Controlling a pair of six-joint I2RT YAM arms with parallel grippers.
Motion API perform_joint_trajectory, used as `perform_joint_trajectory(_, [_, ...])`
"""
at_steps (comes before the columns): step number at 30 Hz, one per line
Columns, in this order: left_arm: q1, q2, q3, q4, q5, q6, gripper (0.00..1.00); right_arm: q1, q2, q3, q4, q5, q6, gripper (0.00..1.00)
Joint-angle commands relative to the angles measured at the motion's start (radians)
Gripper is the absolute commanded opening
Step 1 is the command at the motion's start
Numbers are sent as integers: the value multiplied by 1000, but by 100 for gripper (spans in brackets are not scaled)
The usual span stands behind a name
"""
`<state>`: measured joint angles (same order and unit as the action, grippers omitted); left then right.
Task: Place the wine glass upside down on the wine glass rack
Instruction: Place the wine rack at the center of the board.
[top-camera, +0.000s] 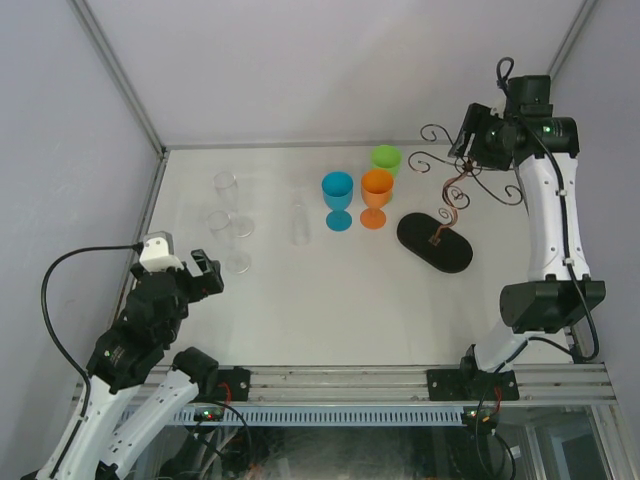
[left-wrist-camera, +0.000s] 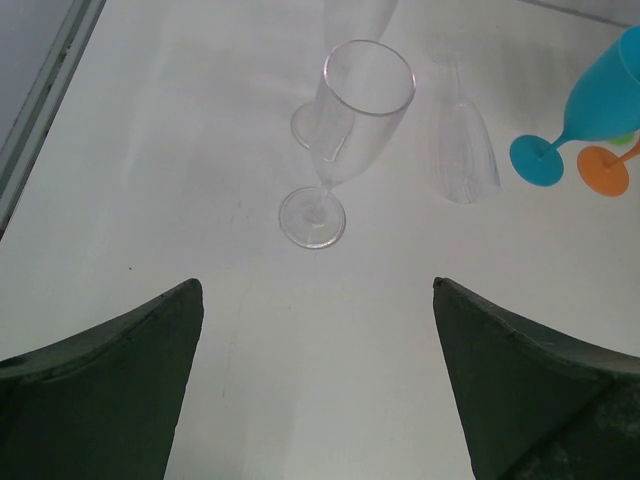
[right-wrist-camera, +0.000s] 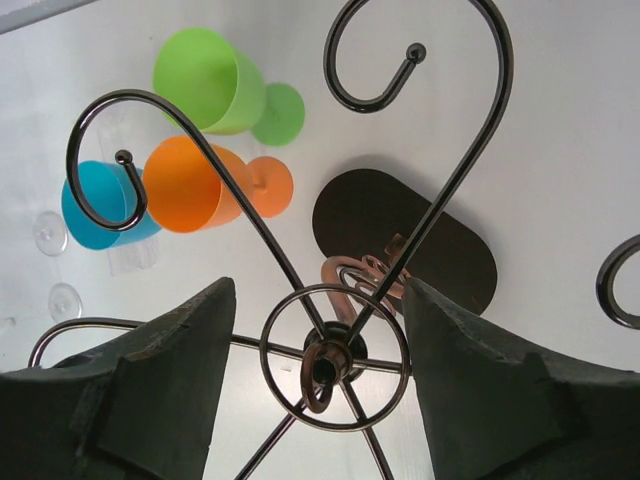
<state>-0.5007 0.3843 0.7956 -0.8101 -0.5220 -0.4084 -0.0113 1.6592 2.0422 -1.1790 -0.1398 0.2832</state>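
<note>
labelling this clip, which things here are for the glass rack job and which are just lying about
For the job: wine glass rack, clear wine glass before the left gripper (likely).
Lying about: blue goblet, orange goblet, green goblet, other clear glasses.

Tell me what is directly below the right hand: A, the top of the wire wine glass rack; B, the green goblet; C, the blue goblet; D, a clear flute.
A: the right wrist view looks down on the central ring of the wine glass rack, framed between the fingers of the open right hand.
</note>
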Motion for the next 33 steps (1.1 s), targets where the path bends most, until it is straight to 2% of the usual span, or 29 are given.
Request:
perform_joint_trajectory(1, [8,-12,51,29,-27,-5,100,-16,-55,23,60,2,8,68])
perform_joint_trajectory(8, [8,-34,53,19,-59,-18,100,-36,-153,4,116,61,-7,78])
perform_joint_trajectory(16, [9,-38,53,15,-61,-24,100,15,-382,-179,262,158,-52,80])
perform_joint_trajectory(19, [8,-36,54,14,-60,-26,100,126,-459,-217,299,197,-74,80])
perform_joint_trajectory(25, [8,-45,53,11,-67,-29,100,457,-570,-274,380,220,-111,80])
perform_joint_trajectory(29, [8,-48,52,11,-74,-30,100,676,-571,-339,442,275,-131,80])
perform_joint_trajectory(33, [8,-41,53,11,-71,-30,100,803,-477,-365,456,356,-141,79])
